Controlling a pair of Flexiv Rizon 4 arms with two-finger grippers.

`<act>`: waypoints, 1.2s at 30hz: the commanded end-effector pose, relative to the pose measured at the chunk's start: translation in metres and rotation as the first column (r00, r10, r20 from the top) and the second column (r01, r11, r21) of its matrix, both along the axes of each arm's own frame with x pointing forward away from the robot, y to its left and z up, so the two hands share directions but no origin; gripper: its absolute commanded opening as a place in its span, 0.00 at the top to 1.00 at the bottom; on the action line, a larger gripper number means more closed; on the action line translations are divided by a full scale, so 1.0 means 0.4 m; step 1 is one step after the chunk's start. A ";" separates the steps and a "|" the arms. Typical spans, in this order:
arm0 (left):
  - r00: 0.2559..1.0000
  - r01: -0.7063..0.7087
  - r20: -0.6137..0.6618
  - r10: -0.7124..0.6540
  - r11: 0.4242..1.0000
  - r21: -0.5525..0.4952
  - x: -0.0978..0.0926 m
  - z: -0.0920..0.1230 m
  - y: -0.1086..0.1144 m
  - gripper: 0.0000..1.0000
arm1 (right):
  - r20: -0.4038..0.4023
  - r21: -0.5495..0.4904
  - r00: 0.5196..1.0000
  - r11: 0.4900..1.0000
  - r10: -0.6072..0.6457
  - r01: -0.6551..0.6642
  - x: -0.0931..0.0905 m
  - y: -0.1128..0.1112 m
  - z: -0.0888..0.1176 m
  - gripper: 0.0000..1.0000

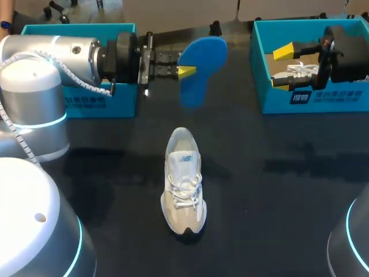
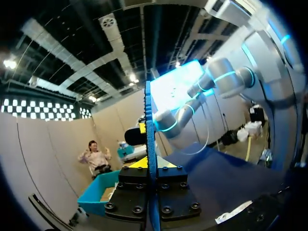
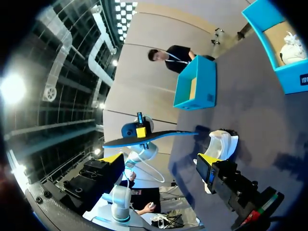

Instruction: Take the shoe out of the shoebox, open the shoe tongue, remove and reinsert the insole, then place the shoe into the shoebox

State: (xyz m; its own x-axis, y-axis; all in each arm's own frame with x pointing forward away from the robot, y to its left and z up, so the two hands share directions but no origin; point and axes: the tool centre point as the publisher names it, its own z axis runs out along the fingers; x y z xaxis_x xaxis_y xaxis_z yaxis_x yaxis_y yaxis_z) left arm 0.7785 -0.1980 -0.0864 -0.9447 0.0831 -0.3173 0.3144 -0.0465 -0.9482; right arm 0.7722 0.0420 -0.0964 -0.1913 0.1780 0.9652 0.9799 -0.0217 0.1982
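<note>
Head view: my left jaws pinch the blue insole (image 1: 204,57), held clear at 12 o'clock of the shoe (image 1: 183,179) on the table (image 1: 277,190), probably ready for reinsertion; right jaws hang spread at 2 o'clock.

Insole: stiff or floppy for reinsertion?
Probably semi-stiff: the insole, pinched at one edge by the left gripper, shows no sag at either free end. Likely light, bendable: edge-on in the left wrist view it looks thin; may buckle if pushed.
</note>
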 end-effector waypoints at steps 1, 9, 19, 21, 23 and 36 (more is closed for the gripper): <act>0.551 -0.040 -0.834 -0.002 0.999 -0.029 0.007 0.001 -0.007 1.00 | -0.001 -0.003 1.000 1.000 -0.003 0.003 -0.003 0.002 0.000 0.00; 0.551 -0.040 -0.834 -0.002 0.999 -0.029 0.007 0.001 -0.007 1.00 | -0.001 -0.003 1.000 1.000 -0.003 0.003 -0.003 0.002 0.000 0.00; 0.400 -0.057 -0.915 0.046 0.998 0.026 0.007 -0.009 -0.014 1.00 | 0.011 -0.006 1.000 1.000 -0.003 0.003 -0.005 0.006 0.012 0.00; 0.307 -0.063 -0.951 0.034 0.998 0.016 0.012 -0.011 -0.016 1.00 | 0.008 -0.034 1.000 0.999 -0.012 0.012 -0.007 0.012 0.027 0.00; 0.229 -0.054 -0.973 0.035 0.998 0.023 0.017 -0.015 -0.018 1.00 | -0.023 -0.063 0.999 0.997 -0.036 0.035 -0.012 0.016 0.039 0.00; -0.185 -0.091 -0.983 0.005 0.996 0.022 0.046 -0.029 -0.032 1.00 | -0.065 -0.354 0.981 0.923 -0.182 0.148 -0.053 0.056 0.137 0.00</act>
